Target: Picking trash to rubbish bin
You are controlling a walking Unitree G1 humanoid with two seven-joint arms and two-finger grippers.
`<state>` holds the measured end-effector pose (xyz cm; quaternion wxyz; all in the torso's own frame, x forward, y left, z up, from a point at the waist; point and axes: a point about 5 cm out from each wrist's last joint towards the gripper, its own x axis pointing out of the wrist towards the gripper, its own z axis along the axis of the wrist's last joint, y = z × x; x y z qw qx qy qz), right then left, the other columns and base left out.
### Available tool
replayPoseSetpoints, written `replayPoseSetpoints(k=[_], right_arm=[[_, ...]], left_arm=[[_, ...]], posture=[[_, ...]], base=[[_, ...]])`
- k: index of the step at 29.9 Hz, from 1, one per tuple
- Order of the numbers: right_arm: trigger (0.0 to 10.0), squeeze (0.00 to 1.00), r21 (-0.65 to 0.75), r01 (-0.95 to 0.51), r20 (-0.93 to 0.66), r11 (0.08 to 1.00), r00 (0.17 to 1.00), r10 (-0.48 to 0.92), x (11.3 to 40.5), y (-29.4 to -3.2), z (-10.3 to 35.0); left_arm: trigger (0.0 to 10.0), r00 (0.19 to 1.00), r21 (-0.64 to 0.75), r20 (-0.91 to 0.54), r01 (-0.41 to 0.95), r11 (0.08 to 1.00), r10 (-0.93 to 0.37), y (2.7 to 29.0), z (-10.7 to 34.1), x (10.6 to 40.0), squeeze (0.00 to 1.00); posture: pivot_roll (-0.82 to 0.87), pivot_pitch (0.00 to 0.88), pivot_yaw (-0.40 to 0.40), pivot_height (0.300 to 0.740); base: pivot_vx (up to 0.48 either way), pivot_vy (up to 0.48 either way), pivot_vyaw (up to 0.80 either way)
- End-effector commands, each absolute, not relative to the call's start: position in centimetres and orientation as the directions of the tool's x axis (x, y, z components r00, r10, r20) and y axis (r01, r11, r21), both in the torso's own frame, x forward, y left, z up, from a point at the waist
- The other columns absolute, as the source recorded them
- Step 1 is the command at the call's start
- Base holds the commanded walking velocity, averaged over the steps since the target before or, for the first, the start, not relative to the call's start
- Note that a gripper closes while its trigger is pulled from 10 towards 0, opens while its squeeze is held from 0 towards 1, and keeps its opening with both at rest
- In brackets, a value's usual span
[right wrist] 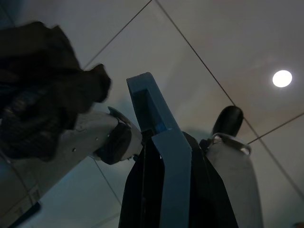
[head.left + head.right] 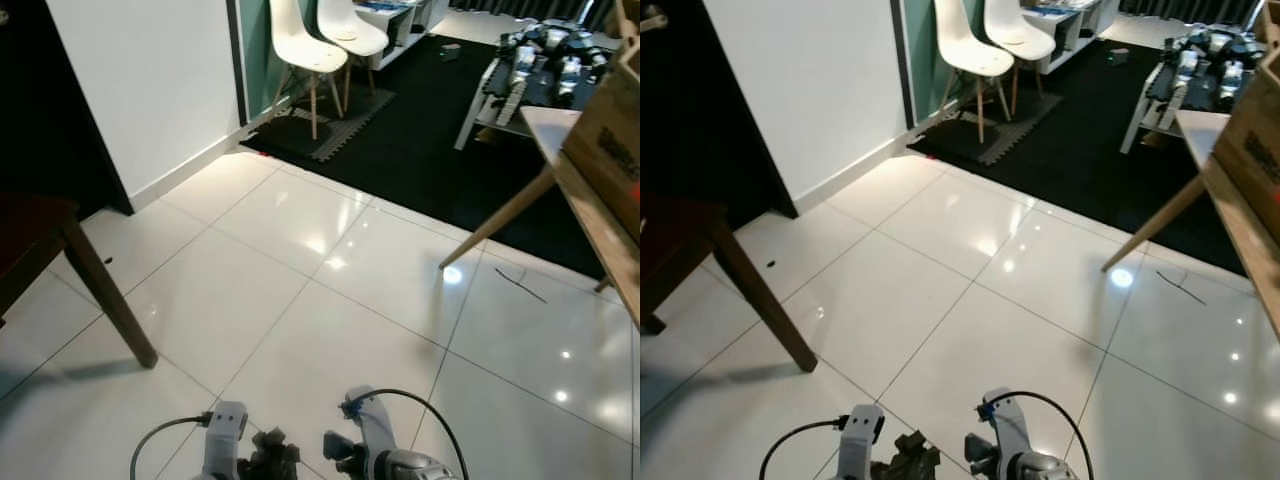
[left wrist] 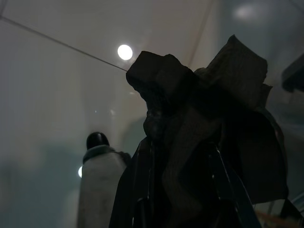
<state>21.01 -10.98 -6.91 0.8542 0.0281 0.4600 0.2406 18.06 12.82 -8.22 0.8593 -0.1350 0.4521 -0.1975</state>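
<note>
A crumpled dark wad of paper trash [image 3: 204,118] sits between the two black fingers of my left gripper [image 2: 258,464], which is shut on it. In the eye views the wad [image 2: 272,452] shows low down, held above the white floor tiles [image 2: 300,330]. My right gripper [image 2: 338,448] hangs just to the right of it, a short gap away. Its two black fingers hold a blue-grey, hollowed piece between them. The right wrist view also catches the wad [image 1: 42,90] and the silver left arm [image 1: 95,137].
A dark wooden table leg [image 2: 110,300] stands on the left. To the right is a light wooden table [image 2: 600,230] with a slanted leg [image 2: 495,220] and a cardboard box [image 2: 610,140]. Two white chairs [image 2: 310,50] and a black carpet [image 2: 420,140] lie ahead.
</note>
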Motion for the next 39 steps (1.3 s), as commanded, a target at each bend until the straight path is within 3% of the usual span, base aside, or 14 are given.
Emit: replayPoseSetpoints(k=[1,33,39], right_arm=[[10.0,0.0,0.263,-0.383,-0.788,0.885,0.445,0.426,20.49,-11.45,-7.24],[10.0,0.0,0.26,-0.382,-0.787,0.887,0.449,0.423,20.64,-11.53,-7.17],[10.0,0.0,0.262,-0.375,-0.782,0.889,0.458,0.423,20.73,-11.61,-7.12]], left_arm=[[10.0,0.5,-0.408,-0.731,0.223,0.885,-0.463,12.66,-8.35,17.8,0.0],[10.0,0.504,-0.403,-0.725,0.243,0.882,-0.47,12.68,-8.16,18.14,0.0],[10.0,0.514,-0.396,-0.726,0.231,0.889,-0.457,12.75,-8.16,18.21,0.0]], posture=[[0.08,0.094,-0.009,0.74],[0.07,0.08,-0.005,0.74],[0.07,0.083,-0.007,0.74]], base=[[0.0,0.0,-0.8],[0.0,0.0,-0.8],[0.0,0.0,0.0]])
